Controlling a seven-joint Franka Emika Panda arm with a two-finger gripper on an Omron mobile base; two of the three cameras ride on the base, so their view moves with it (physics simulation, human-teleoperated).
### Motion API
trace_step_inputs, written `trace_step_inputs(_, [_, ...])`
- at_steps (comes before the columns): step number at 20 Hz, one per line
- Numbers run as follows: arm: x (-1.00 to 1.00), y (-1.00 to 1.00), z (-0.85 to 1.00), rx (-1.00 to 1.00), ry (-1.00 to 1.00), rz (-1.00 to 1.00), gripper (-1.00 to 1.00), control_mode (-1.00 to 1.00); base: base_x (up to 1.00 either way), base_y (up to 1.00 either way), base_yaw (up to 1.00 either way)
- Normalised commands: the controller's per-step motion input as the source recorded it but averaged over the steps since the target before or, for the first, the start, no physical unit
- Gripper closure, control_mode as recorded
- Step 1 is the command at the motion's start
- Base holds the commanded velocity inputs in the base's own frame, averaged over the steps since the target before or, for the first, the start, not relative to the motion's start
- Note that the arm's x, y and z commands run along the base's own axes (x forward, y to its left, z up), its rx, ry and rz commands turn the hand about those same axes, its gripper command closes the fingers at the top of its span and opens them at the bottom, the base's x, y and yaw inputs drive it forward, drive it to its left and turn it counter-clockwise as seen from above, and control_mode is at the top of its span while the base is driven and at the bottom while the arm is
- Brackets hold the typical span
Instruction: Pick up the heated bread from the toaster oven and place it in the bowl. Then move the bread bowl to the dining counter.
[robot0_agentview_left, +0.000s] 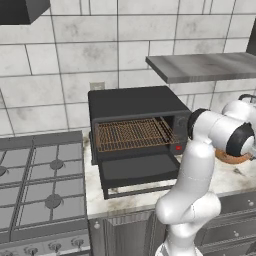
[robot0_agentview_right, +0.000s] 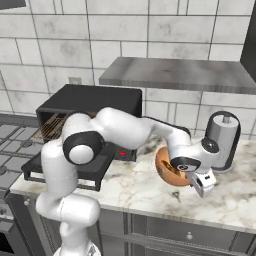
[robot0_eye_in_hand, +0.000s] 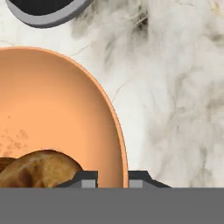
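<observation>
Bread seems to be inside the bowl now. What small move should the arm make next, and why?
Probably a small straight lift. In the hand view the gripper has one fingertip on each side of the bowl rim, closed on it, and the bread lies inside. The bowl sits on the marble counter beside a grey appliance, so rising first should avoid bumping it.

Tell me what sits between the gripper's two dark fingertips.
The thin rim of the glossy orange-brown bowl runs between the fingertips in the hand view; the golden-brown bread lies just inside.
</observation>
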Motion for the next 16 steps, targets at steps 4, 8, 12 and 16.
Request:
trace_step_inputs(4, [-0.26,0.73,0.69,-0.08,-0.16,-0.07,1.0,-1.0,0.0,0.0,0.0])
trace_step_inputs(8, [-0.16,0.97,0.74,-0.18,-0.17,-0.12,1.0,-1.0,0.0,0.0,0.0])
trace_step_inputs(12, [-0.06,1.0,0.72,-0.21,-0.18,-0.13,1.0,-1.0,0.0,0.0,0.0])
trace_step_inputs(16, [-0.08,1.0,0.81,-0.22,-0.18,-0.09,1.0,-1.0,0.0,0.0,0.0])
